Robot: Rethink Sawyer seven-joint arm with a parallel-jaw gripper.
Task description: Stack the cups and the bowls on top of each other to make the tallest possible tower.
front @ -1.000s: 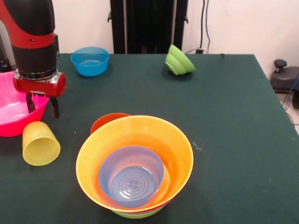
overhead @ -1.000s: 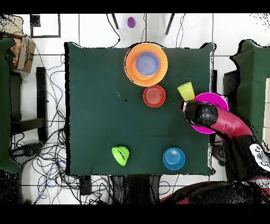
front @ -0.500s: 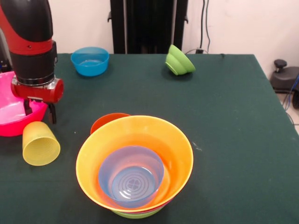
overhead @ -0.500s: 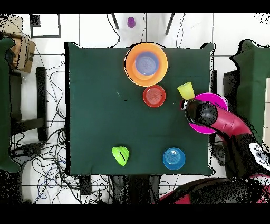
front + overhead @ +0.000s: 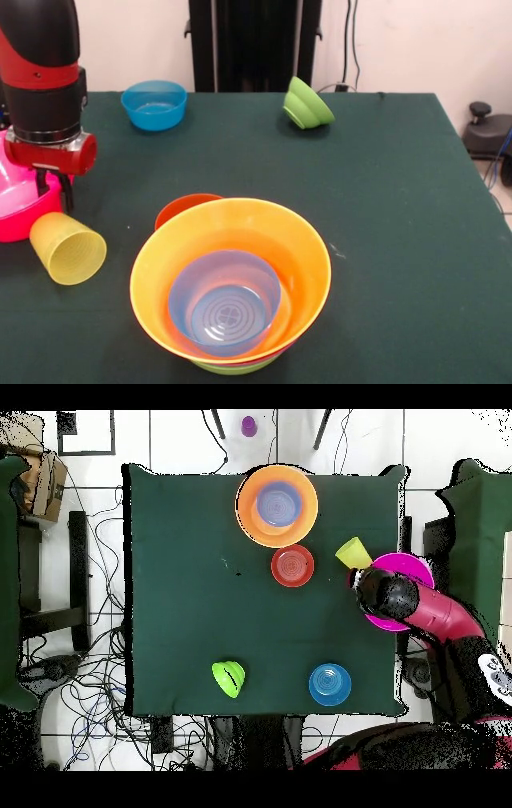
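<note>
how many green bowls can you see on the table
2. One green bowl lies tipped on its side near the table's far edge. A second green bowl sits lowest in the stack; only its rim shows. More could be hidden inside.

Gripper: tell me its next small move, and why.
Probably lift the pink bowl clear of the table. The gripper sits at that bowl's rim, one finger apparently inside the wall and one outside, and the yellow cup lies tipped against the bowl.

Hand (image 5: 53, 190) shifted toward pink bowl (image 5: 18, 210); yellow cup (image 5: 69, 248) now tilted, nudged sideways.
</note>
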